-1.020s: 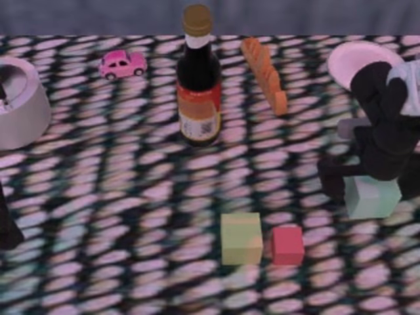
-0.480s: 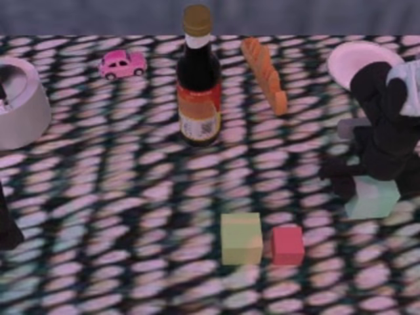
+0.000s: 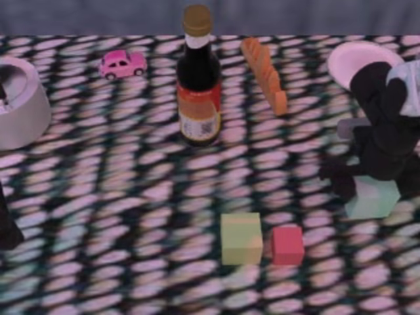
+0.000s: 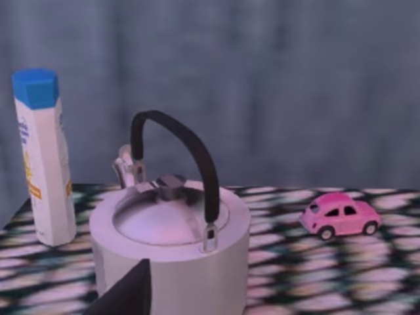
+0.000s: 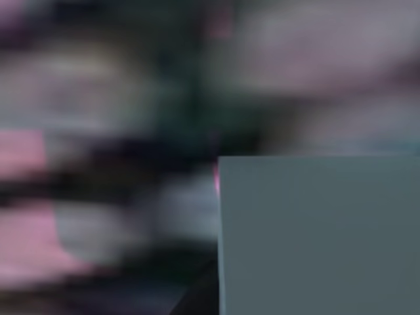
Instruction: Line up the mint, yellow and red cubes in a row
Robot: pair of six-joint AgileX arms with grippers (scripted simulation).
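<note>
The mint cube (image 3: pixel 372 200) sits near the table's right edge, under my right gripper (image 3: pixel 375 184), which reaches down over it and is shut on it, one dark finger pressed to its left side. In the right wrist view the mint cube (image 5: pixel 318 236) fills the near corner as a flat grey-green face. The yellow cube (image 3: pixel 241 238) and the smaller red cube (image 3: pixel 287 245) stand side by side at the front middle, a small gap between them. My left gripper (image 3: pixel 6 226) is parked at the left edge.
A dark sauce bottle (image 3: pixel 199 79) stands at the back middle, with an orange ridged piece (image 3: pixel 265 74) to its right and a pink toy car (image 3: pixel 123 63) to its left. A white kettle (image 3: pixel 20 102) is at far left, a white plate (image 3: pixel 357 59) at back right, and a blue-capped bottle (image 4: pixel 44 157) beside the kettle.
The right gripper's finger left of the mint cube has drawn in against it. The cubes and the left arm have stayed in place.
</note>
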